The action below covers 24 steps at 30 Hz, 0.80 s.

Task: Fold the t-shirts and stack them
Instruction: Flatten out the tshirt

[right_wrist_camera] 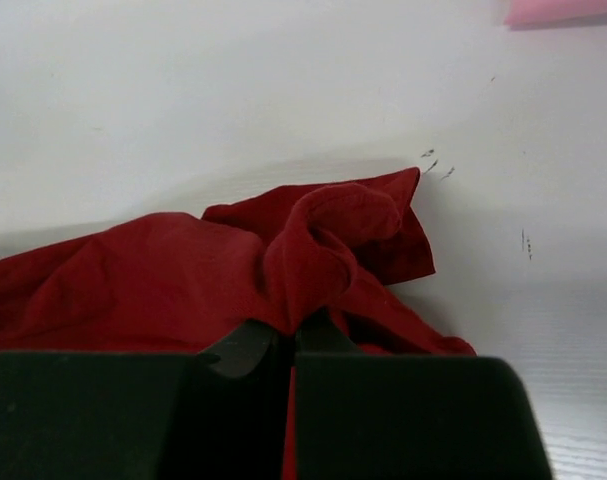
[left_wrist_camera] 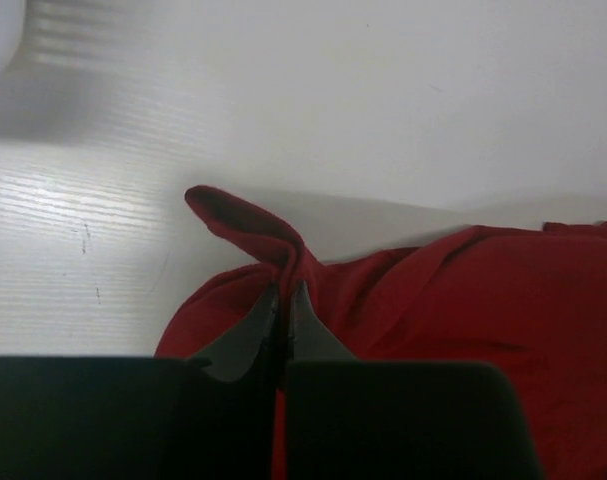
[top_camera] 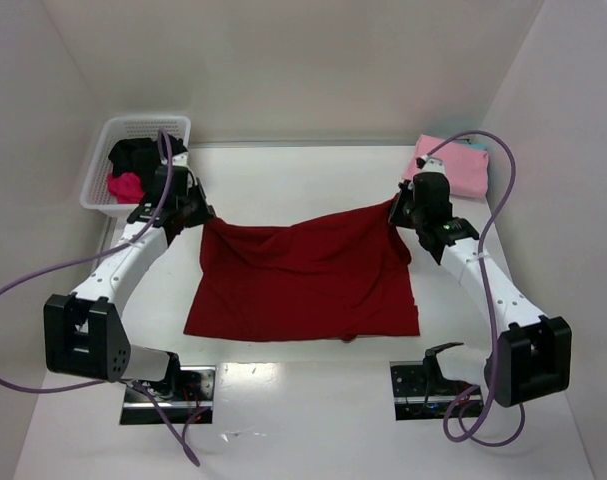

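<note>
Step in hand: judged to be the first fold or spreading of the dark red t-shirt (top_camera: 303, 280) – both far corners are gripped and raised, and nothing is folded yet.
Left gripper (left_wrist_camera: 286, 300): closed tight on the shirt's far-left corner, a tongue of cloth standing above the jaws.
Dark red t-shirt: laid mid-table between the arms, near hem flat, far edge sagging between the two grips.
Right gripper (right_wrist_camera: 288, 325): closed on the bunched far-right corner.
Next move: both corners would need to be carried evenly and kept taut – uneven travel is likely to skew the cloth.
Surface: white table (top_camera: 303, 180); a white basket (top_camera: 95, 175) at far left holds a black shirt (top_camera: 133, 155) and a magenta shirt (top_camera: 125, 186); a pink folded shirt (top_camera: 458, 165) lies at far right.
Room: plain white walls (top_camera: 283, 60) on three sides.
</note>
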### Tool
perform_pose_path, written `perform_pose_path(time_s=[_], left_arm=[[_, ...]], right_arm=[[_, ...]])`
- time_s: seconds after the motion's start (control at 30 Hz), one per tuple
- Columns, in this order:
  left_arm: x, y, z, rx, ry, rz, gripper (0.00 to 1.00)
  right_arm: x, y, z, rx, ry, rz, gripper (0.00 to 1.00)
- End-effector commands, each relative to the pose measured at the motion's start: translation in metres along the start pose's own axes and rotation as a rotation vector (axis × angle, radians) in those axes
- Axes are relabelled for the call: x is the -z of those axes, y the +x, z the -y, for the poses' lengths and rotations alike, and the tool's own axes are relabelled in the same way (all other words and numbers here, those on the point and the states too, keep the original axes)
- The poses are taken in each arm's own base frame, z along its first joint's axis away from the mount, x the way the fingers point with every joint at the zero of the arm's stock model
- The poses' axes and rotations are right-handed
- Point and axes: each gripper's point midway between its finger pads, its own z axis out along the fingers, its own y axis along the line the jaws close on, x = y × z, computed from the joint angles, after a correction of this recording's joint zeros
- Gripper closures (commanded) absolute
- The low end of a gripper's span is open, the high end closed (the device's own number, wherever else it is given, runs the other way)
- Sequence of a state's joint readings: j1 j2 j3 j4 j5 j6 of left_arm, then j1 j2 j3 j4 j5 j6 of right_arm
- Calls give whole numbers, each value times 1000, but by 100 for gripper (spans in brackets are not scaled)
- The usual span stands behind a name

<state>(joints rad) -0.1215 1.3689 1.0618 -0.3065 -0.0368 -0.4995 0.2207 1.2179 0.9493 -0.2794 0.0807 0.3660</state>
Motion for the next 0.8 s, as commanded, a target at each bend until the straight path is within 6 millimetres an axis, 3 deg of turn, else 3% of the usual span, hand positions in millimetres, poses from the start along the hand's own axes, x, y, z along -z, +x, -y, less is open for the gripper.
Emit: perform_pose_path(time_s=[0.0, 0.17, 0.23, 0.5, 0.67, 0.7, 0.73, 0.77], left_arm=[[2, -8, 16, -15, 67, -6, 100], [11, 20, 15, 16, 81, -111, 100], [17, 29, 11, 30, 65, -145, 100], [50, 64, 8, 93, 47, -302, 100], [81, 109, 15, 147, 81, -430, 100], [87, 111, 14, 155, 82, -425, 92], [91, 117, 14, 161, 78, -442, 51], [97, 123, 11, 163, 67, -460, 43]], right_arm=[[-4, -8, 1, -6, 6, -12, 100], [8, 26, -1, 9, -27, -169, 100], [12, 49, 3, 17, -13, -280, 100], [37, 73, -13, 10, -111, -450, 100], [40, 77, -14, -4, -115, -475, 98], [43, 76, -16, -5, -127, -469, 95], [43, 76, -16, -5, -127, -469, 95], [43, 76, -16, -5, -127, -469, 95]])
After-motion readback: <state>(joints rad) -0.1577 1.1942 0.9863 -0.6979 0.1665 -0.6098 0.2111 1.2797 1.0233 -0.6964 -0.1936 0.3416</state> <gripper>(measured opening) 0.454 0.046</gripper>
